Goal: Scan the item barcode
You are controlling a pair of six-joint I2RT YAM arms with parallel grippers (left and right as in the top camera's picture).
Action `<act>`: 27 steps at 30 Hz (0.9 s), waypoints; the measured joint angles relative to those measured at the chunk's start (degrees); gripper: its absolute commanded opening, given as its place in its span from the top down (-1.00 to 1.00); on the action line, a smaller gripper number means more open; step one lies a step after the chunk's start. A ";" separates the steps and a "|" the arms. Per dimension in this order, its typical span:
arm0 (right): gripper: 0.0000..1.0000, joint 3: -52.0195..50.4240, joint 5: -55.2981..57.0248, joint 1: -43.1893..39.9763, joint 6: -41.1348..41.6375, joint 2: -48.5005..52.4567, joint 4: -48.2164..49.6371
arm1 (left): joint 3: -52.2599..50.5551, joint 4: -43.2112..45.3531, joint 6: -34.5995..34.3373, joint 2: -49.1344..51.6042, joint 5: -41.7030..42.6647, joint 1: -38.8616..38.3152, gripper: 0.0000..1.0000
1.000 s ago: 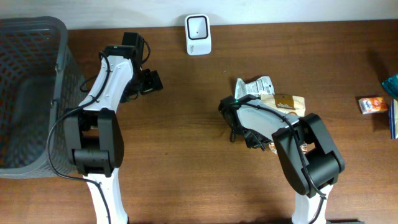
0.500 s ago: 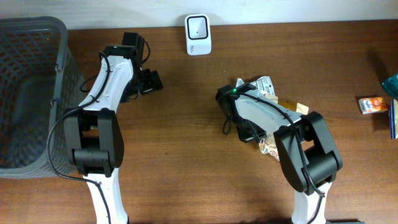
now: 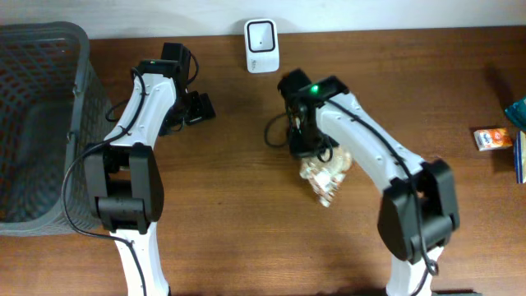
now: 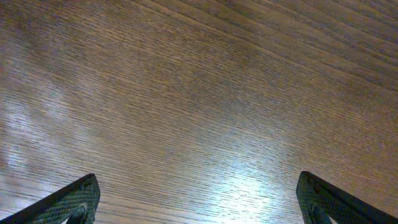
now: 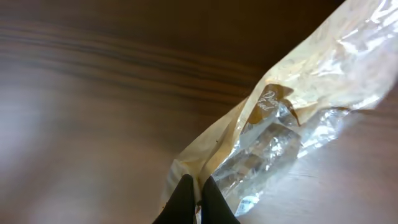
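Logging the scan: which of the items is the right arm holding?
The crinkly clear-and-tan snack bag, pinched in the right gripper near the white scanner; the orange box and teal packet lie loose farther right.

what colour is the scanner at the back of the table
White scanner, dark centre; overhead view.

The scanner [image 3: 261,34] stands at the back edge of the tabletop [image 3: 246,234], with my left hand [image 3: 200,107] to its left and my right hand [image 3: 308,148] in front, to its right. The bag [image 3: 325,177] is in my right hand. The basket [image 3: 41,123] sits far left; a box [image 3: 491,138] far right.
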 measured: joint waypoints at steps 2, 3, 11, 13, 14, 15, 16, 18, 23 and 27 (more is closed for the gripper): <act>0.92 1.68 -5.64 0.00 -1.55 -2.21 0.81 | 0.00 0.02 0.00 0.00 0.00 0.00 -0.98; 0.92 2.01 -8.76 0.00 -2.47 -3.30 1.55 | 0.00 0.00 0.00 0.00 0.00 0.00 -0.98; 0.92 2.12 -34.53 0.00 -11.26 -4.22 8.09 | 0.00 0.02 0.00 0.00 0.00 0.00 -0.98; 0.92 2.12 -38.32 0.00 -12.35 -4.22 9.33 | 0.00 0.02 0.00 0.00 0.00 0.00 -0.98; 0.92 2.12 -39.04 0.00 -13.33 -4.22 9.35 | 0.00 0.00 0.00 0.00 0.00 0.00 -0.98; 0.91 2.12 -40.94 0.00 -13.99 -4.22 9.29 | 0.00 0.02 0.00 0.00 0.00 0.00 -0.98; 0.92 2.12 -41.64 0.00 -14.60 -4.22 9.27 | 0.00 0.00 0.00 0.00 0.00 0.00 -0.98; 0.92 1.64 -42.71 0.00 -15.72 -4.22 9.66 | 0.00 0.00 0.00 0.00 0.00 0.00 -0.98; 0.92 -7.23 -45.03 -0.85 -16.74 -4.24 14.71 | 0.00 0.00 0.00 0.00 0.00 0.00 -0.98; 0.92 -16.96 -45.99 -5.18 -15.87 -4.26 17.66 | 0.00 -0.04 0.00 0.00 0.00 0.00 -0.98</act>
